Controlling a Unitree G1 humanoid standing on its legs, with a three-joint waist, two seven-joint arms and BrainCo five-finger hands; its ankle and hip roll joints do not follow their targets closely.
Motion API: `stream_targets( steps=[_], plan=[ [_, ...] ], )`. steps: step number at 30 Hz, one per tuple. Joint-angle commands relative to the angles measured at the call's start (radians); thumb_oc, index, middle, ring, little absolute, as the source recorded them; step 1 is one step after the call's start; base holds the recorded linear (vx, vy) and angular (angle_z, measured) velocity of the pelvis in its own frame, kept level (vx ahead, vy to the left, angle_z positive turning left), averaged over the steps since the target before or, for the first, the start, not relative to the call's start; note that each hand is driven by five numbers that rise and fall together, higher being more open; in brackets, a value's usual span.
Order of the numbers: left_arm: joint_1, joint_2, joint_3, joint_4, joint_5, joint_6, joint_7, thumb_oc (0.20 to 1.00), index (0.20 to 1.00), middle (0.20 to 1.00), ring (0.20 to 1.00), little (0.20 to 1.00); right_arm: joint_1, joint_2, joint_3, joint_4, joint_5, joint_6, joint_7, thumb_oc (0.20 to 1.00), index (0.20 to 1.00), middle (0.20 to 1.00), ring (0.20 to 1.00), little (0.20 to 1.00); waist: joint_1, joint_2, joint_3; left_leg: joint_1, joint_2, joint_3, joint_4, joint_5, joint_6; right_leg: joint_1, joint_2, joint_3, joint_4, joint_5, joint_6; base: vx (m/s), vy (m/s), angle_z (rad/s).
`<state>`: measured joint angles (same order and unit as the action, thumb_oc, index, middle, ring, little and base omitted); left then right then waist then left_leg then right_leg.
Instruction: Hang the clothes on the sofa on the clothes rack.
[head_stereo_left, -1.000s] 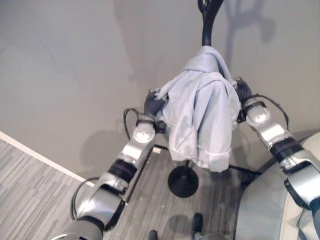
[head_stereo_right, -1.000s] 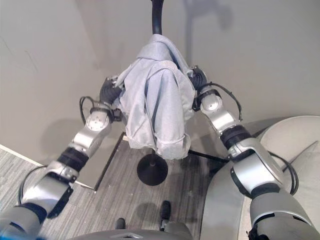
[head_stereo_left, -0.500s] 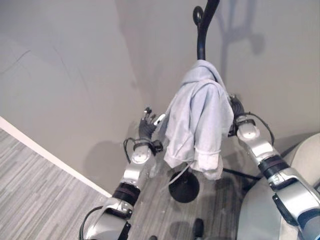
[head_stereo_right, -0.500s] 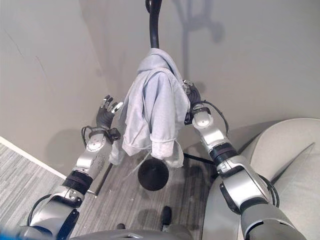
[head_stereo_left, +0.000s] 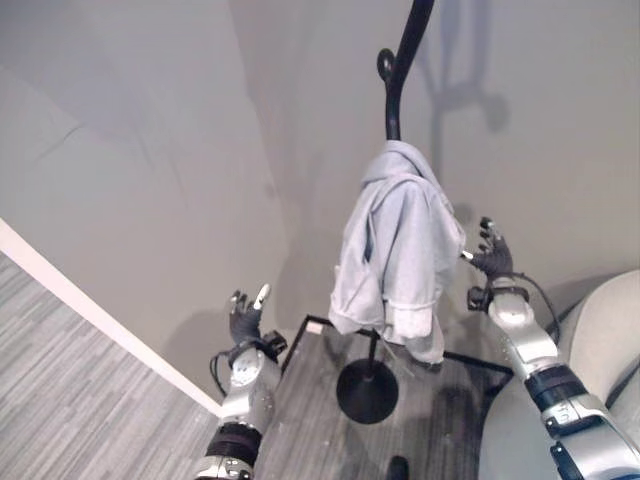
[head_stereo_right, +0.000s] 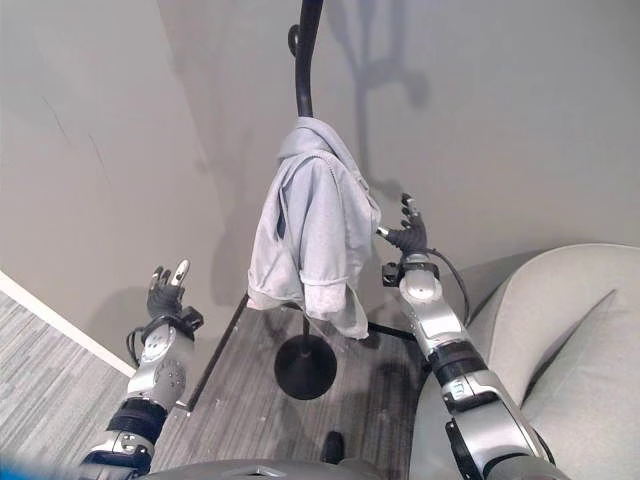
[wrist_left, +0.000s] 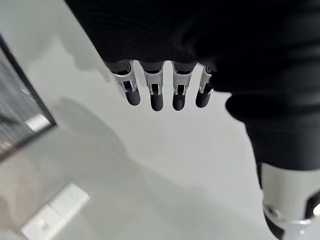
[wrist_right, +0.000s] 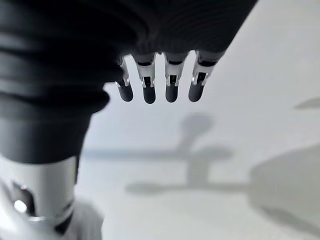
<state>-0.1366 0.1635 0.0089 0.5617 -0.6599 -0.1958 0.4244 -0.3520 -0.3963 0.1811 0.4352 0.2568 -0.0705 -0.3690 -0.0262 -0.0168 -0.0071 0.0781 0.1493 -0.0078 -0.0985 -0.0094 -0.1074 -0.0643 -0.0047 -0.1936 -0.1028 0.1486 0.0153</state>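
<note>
grey hoodie (head_stereo_left: 395, 250) draped on black clothes rack (head_stereo_left: 398, 90), frame centre | left robot hand (head_stereo_left: 243, 318) lower left, fingers spread, empty | right robot hand (head_stereo_left: 491, 257) right of hoodie, spread, empty | sofa (head_stereo_right: 560, 330) lower right

Pale blue-grey hoodie (head_stereo_left: 395, 245) draped over a hook of the black rack (head_stereo_left: 397, 80), hanging limp down its pole. Grey sofa (head_stereo_right: 560, 330) near the rack's round base.

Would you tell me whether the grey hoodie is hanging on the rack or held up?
Hanging: the grey hoodie drapes over the black clothes rack, both open hands apart from it.
</note>
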Motion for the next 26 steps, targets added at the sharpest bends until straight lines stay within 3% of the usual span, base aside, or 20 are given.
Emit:
stream_targets(
  steps=[1,10,11,14,17,19,20,21,26],
  plan=[
    [-0.032,0.050,-0.005,0.042,0.000,-0.046,-0.015,1.000,1.000,1.000,1.000,1.000,-0.013,0.032,-0.039,-0.005,-0.042,-0.052,-0.034,1.000,1.000,1.000,1.000,1.000,-0.004,-0.049,-0.031,0.054,-0.029,0.103,0.011,-0.091,0.046,0.061,-0.072,0.028,0.016,-0.147,0.076,0.00,0.000,0.00],
    [0.115,0.030,0.047,0.243,-0.026,-0.024,-0.131,1.000,1.000,1.000,1.000,1.000,0.198,0.157,-0.188,0.060,0.175,-0.158,-0.058,1.000,1.000,1.000,1.000,1.000,-0.002,-0.043,-0.031,0.069,-0.038,0.097,0.011,-0.094,0.053,0.079,-0.081,0.018,0.020,-0.152,0.077,0.00,0.009,0.01],
    [0.131,0.011,0.062,0.289,-0.071,-0.017,-0.158,1.000,1.000,1.000,1.000,1.000,0.243,0.197,-0.196,0.099,0.276,-0.178,-0.012,1.000,1.000,1.000,1.000,1.000,-0.003,-0.042,-0.029,0.071,-0.040,0.097,0.012,-0.095,0.054,0.081,-0.084,0.017,0.023,-0.152,0.078,0.00,0.000,0.00],
    [0.143,0.002,0.057,0.382,-0.064,-0.008,-0.213,1.000,1.000,1.000,1.000,1.000,0.259,0.231,-0.181,0.221,0.375,-0.198,0.058,1.000,1.000,1.000,1.000,1.000,-0.001,-0.041,-0.024,0.072,-0.043,0.095,0.014,-0.096,0.055,0.083,-0.086,0.016,0.025,-0.152,0.079,-0.02,0.044,0.08],
    [0.119,-0.042,0.162,0.587,-0.286,0.004,-0.258,1.000,1.000,1.000,1.000,1.000,0.246,0.297,-0.165,0.516,0.559,-0.155,0.135,1.000,1.000,1.000,1.000,1.000,0.008,-0.041,-0.022,0.079,-0.046,0.091,0.013,-0.101,0.055,0.091,-0.088,0.011,0.025,-0.155,0.080,0.00,0.047,0.12],
    [0.118,-0.042,0.169,0.618,-0.285,0.010,-0.266,1.000,1.000,1.000,1.000,1.000,0.242,0.314,-0.175,0.574,0.609,-0.148,0.158,1.000,1.000,1.000,1.000,1.000,0.009,-0.042,-0.023,0.078,-0.047,0.090,0.013,-0.101,0.055,0.090,-0.090,0.011,0.025,-0.155,0.081,-0.01,0.046,0.08],
    [0.121,-0.042,0.162,0.685,-0.257,0.033,-0.284,1.000,1.000,1.000,1.000,1.000,0.221,0.336,-0.230,0.746,0.737,-0.123,0.180,1.000,1.000,1.000,1.000,1.000,0.016,-0.039,-0.023,0.079,-0.050,0.085,0.012,-0.104,0.055,0.094,-0.090,0.010,0.024,-0.156,0.080,-0.01,0.055,0.03],
    [0.116,-0.045,0.156,0.713,-0.236,0.042,-0.295,1.000,1.000,1.000,1.000,1.000,0.209,0.339,-0.250,0.821,0.767,-0.098,0.195,1.000,1.000,1.000,1.000,1.000,0.019,-0.038,-0.024,0.077,-0.052,0.082,0.012,-0.104,0.057,0.094,-0.093,0.008,0.024,-0.155,0.080,-0.01,0.055,0.06],
    [0.120,-0.043,0.159,0.767,-0.218,0.053,-0.323,1.000,1.000,1.000,1.000,1.000,0.202,0.319,-0.333,1.011,0.811,-0.046,0.212,1.000,1.000,1.000,1.000,1.000,0.023,-0.030,-0.026,0.071,-0.057,0.072,0.011,-0.107,0.061,0.095,-0.100,-0.001,0.022,-0.154,0.083,0.00,0.052,0.15]
  ],
)
